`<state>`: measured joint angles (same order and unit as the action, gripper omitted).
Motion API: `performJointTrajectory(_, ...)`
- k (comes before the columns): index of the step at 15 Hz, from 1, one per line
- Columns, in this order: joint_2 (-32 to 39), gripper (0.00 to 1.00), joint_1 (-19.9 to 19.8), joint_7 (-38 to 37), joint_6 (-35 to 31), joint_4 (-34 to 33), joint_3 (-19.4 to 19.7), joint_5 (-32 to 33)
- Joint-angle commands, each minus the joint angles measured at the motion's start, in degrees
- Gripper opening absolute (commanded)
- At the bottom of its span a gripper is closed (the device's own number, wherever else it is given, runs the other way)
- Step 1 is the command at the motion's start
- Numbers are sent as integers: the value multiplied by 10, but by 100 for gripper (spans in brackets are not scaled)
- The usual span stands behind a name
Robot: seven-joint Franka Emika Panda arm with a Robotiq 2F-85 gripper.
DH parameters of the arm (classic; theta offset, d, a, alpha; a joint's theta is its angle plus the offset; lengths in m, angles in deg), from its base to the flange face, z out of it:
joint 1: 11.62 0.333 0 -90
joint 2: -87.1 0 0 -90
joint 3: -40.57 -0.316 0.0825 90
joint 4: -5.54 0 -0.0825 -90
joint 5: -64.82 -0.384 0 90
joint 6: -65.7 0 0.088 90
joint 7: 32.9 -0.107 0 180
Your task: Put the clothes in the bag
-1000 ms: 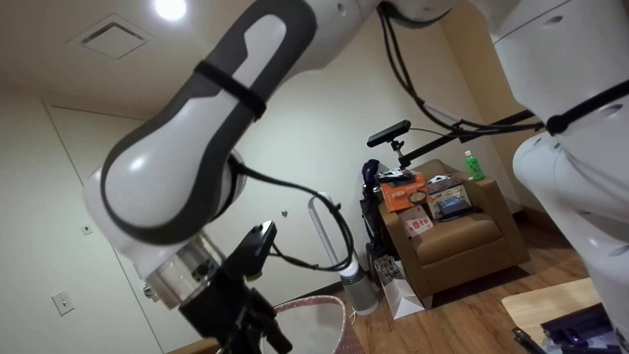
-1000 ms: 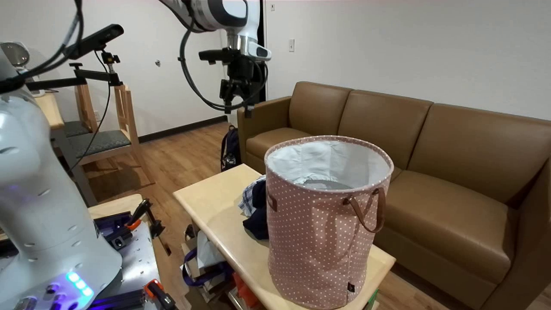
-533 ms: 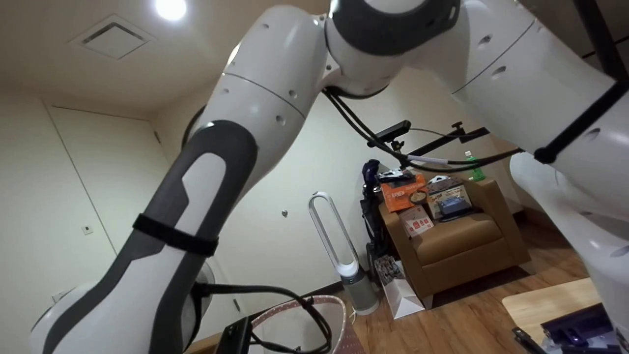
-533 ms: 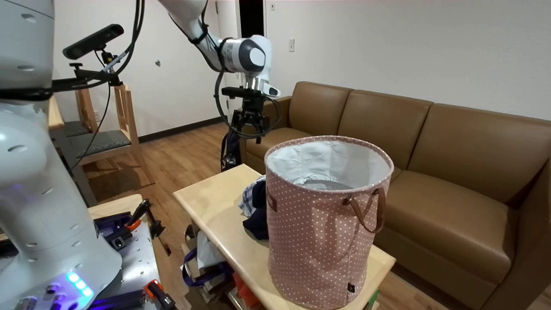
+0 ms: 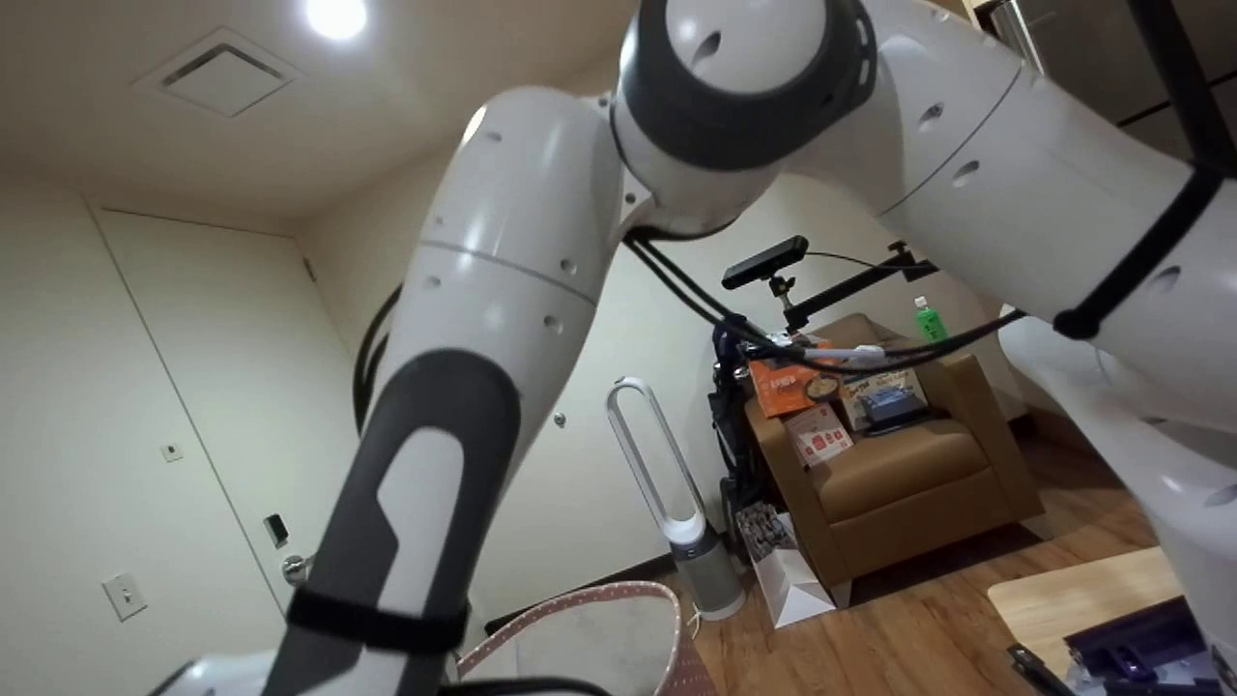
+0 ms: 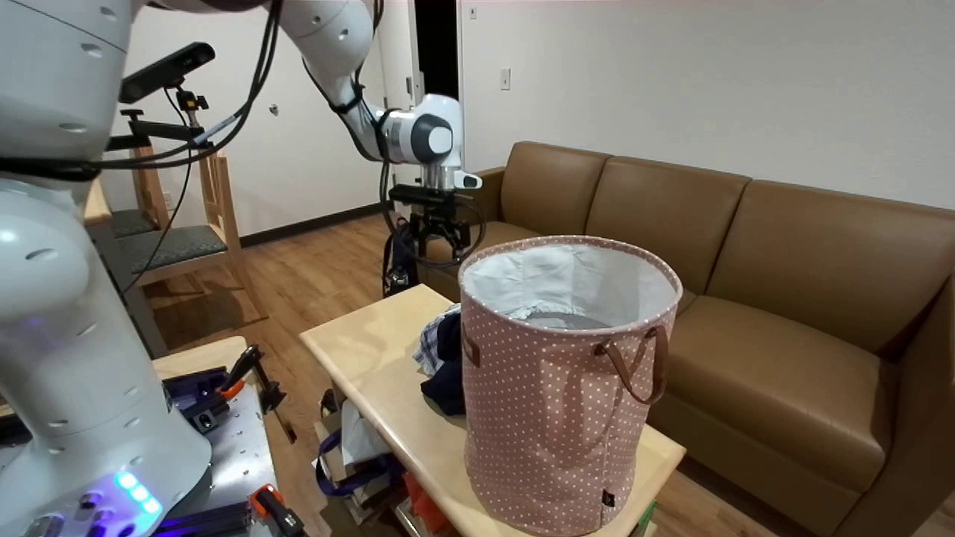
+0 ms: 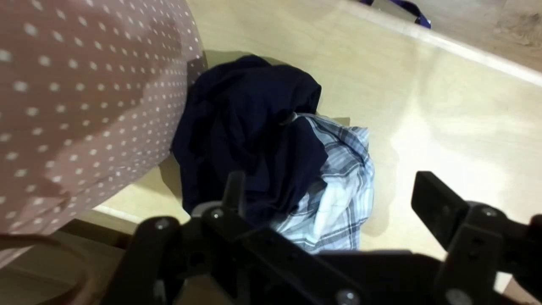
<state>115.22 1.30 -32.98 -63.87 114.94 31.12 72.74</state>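
Observation:
The bag is a tall pink basket with white dots and brown handles (image 6: 552, 425), standing upright and open at the top on a wooden table. Its rim shows in an exterior view (image 5: 667, 604) and its wall in the wrist view (image 7: 84, 97). A navy cloth (image 7: 250, 131) lies crumpled beside the bag, partly over a plaid cloth (image 7: 345, 182). Both also show in an exterior view, the navy cloth (image 6: 445, 384) and the plaid cloth (image 6: 428, 347), partly hidden by the bag. My gripper (image 7: 329, 184) is open and empty above the clothes; it also shows in an exterior view (image 6: 440, 250).
The wooden table (image 6: 365, 350) carries the bag and clothes. A brown sofa (image 6: 783, 358) stands behind it. Bags and boxes (image 6: 365, 447) sit under the table. A camera on a stand (image 6: 164, 71) is near the arm. An armchair (image 5: 908, 474) and fan (image 5: 705, 570) stand farther off.
My gripper has come down from high up to lower over the table's far side, beside the bag, and stays open. The clothes and bag have not moved.

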Motion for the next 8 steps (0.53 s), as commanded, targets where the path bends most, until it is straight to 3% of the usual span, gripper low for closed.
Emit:
performJointTrajectory(1,121,100,23,-18,-69,-56,7,0)
performJointTrajectory(5,254,100,36,20,-66,-152,-3,-8)
performJointTrajectory(6,202,100,36,0,-76,-93,2,-8)
performJointTrajectory(8,250,100,43,2,-77,-133,3,-8)
